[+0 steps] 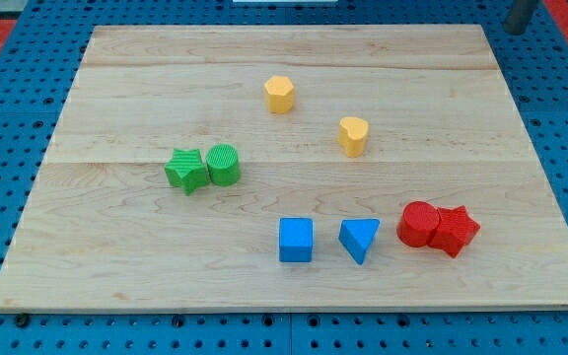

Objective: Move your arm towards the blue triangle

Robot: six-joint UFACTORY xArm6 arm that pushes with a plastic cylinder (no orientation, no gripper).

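I see a blue cube [296, 240] on the wood board [116, 256]. Two red blocks [438, 228] touch. A green star [185, 171] touches a green round block [224, 164]. Two yellow blocks [279, 95] [353, 136] sit apart.

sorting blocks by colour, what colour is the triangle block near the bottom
Blue. The triangle shows in the camera view, right of the blue cube.
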